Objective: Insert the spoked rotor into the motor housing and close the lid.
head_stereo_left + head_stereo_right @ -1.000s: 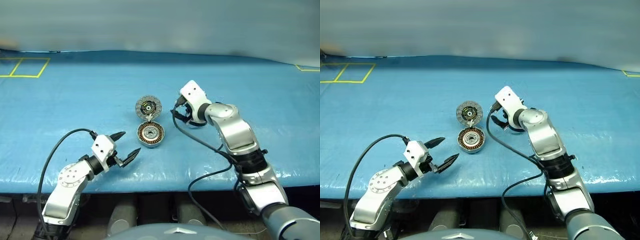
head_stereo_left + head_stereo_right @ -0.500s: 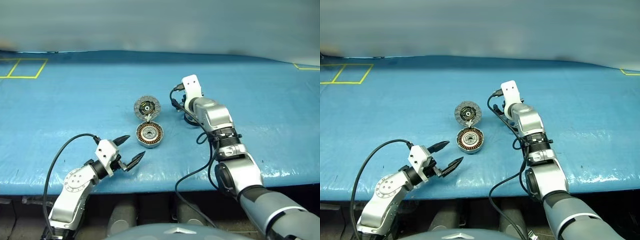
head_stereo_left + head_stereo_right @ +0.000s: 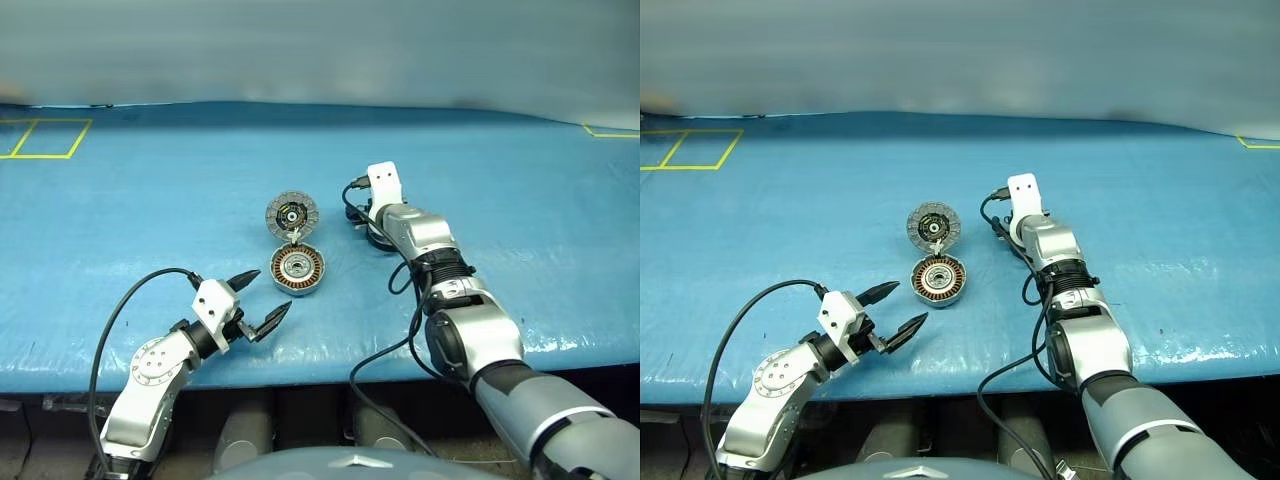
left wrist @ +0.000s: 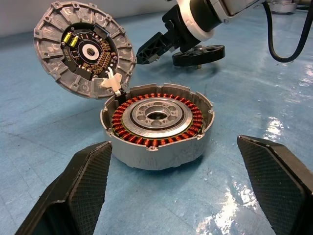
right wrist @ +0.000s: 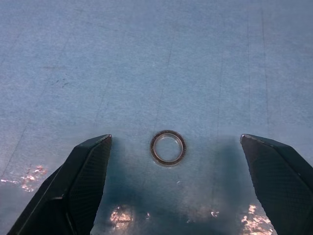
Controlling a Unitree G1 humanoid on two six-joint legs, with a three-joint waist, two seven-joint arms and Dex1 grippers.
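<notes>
Both arms' fingers (image 4: 88,181) wide apart

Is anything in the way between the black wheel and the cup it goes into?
Nothing visible. The wheel lies on the blue table near the cup, and the lid is tipped up, leaving the cup open.

The motor housing (image 4: 157,125) sits uncovered from above, but its lid (image 4: 84,49) stands tilted at the far rim, blocking approach from behind. The right gripper (image 4: 146,51) hangs just beside the lid, over a small metal ring. Bare blue table (image 3: 150,200) surrounds them.
</notes>
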